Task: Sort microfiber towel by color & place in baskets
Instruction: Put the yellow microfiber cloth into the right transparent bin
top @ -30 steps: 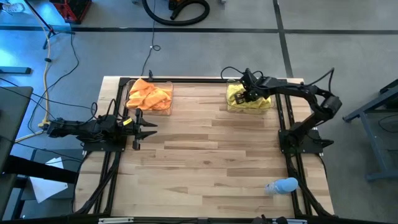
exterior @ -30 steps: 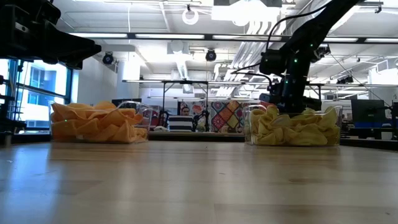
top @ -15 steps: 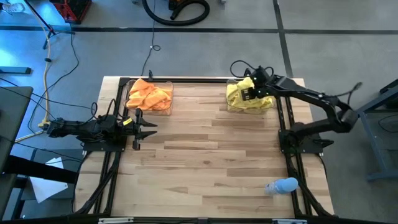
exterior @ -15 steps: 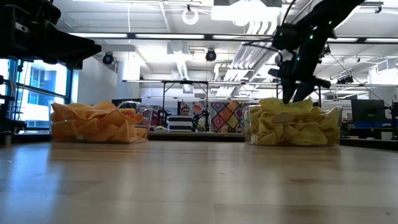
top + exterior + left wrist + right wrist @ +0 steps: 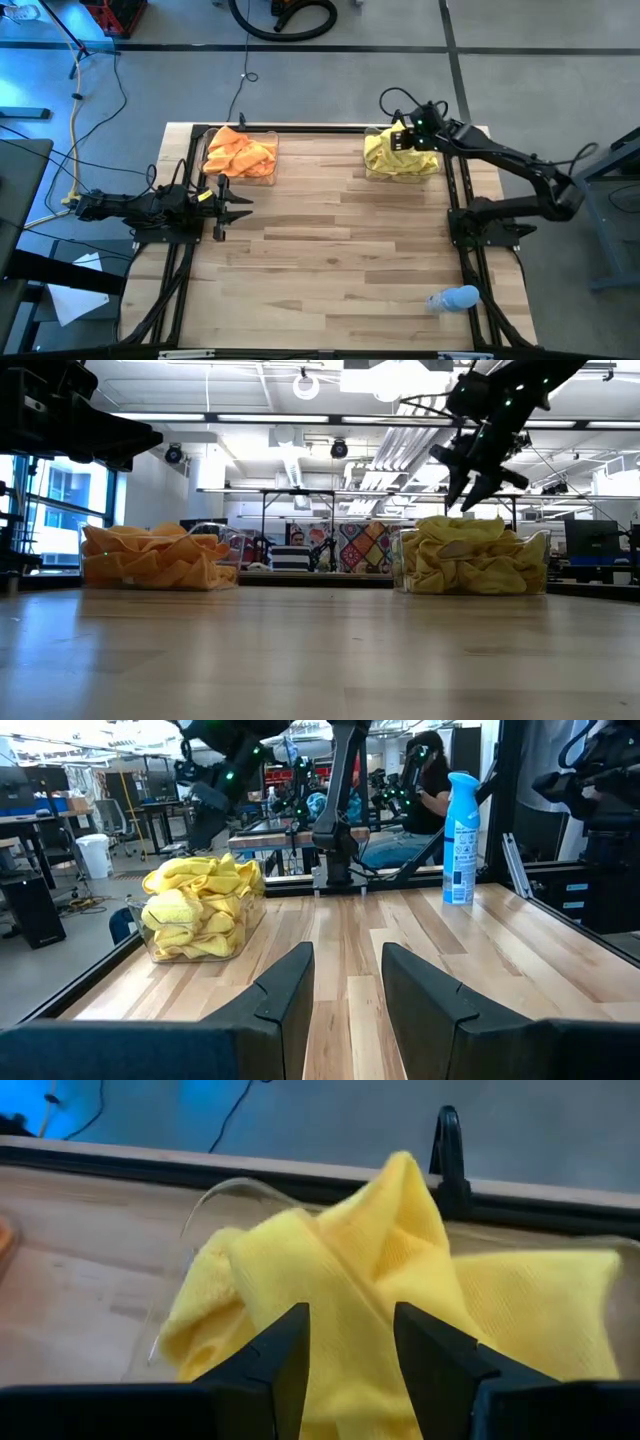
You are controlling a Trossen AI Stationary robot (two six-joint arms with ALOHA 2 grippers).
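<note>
The right gripper point(image 5: 400, 139), fingers apart and empty, is hovering over the yellow fuzzy towels point(image 5: 399, 158) in the upper-right clear plastic basket point(image 5: 533, 550). The left gripper point(image 5: 232, 208), also parted, is waiting at centre left. Sorting seems finished; next, I think, the right arm needs only to pull back.

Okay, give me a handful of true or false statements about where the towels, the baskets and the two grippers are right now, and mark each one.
1. The yellow towels fill the basket on the right arm's side. True.
2. The right gripper grips a yellow towel. False: it is open, above the pile, holding nothing.
3. Orange towels lie loose on the table. False: they are in the other basket.
4. The left gripper is open, over bare table. True.
5. A blue spray bottle lies near the table's edge. True.
</note>
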